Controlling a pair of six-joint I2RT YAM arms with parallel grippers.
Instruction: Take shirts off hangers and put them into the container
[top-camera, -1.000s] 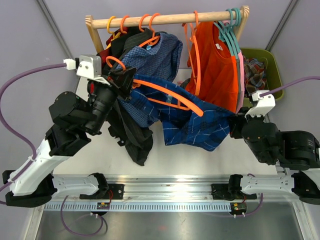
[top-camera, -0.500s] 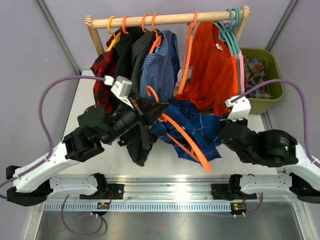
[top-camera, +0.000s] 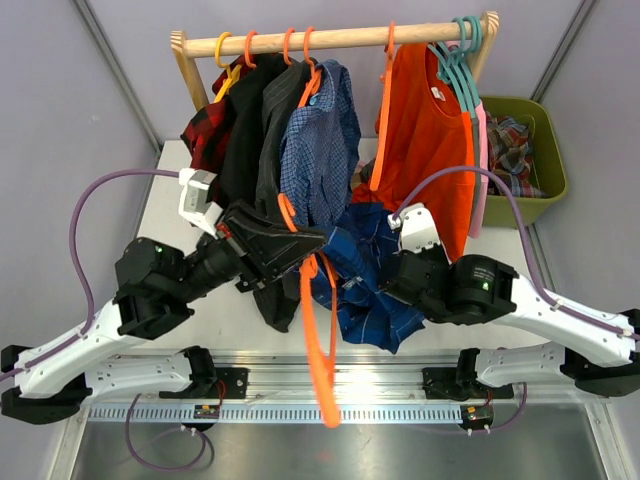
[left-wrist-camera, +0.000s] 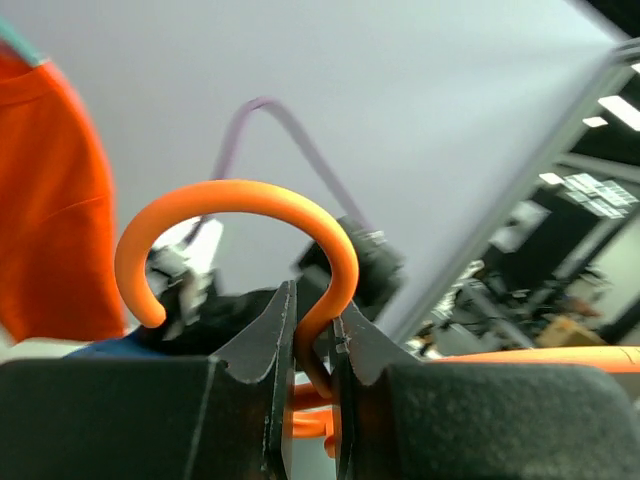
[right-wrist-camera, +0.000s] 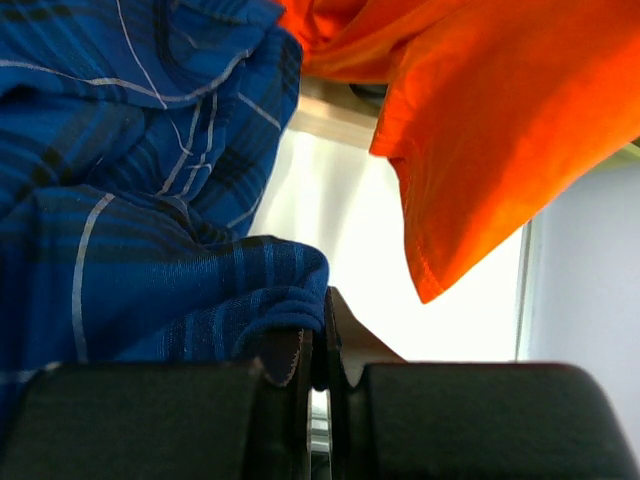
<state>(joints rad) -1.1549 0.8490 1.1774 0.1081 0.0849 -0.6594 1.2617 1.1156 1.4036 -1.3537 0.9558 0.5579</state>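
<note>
My left gripper is shut on the neck of a bright orange hanger, just under its hook. In the left wrist view the gripper pinches the orange stem between both jaws. The hanger's long body points down toward the near rail, beside the left edge of the dark blue plaid shirt. My right gripper is shut on a fold of that shirt, with cloth bunched at the jaws. The olive-green container stands at the far right with a plaid shirt inside.
The wooden rail at the back carries red-black plaid, black, grey, light blue check, orange and pink shirts on hangers. Teal hangers hang at its right end. The orange shirt hangs just above my right gripper.
The left gripper swung the orange hanger from lying across the blue shirt to pointing at the near edge. The right gripper moved left, and the blue shirt bunched up in the middle.
</note>
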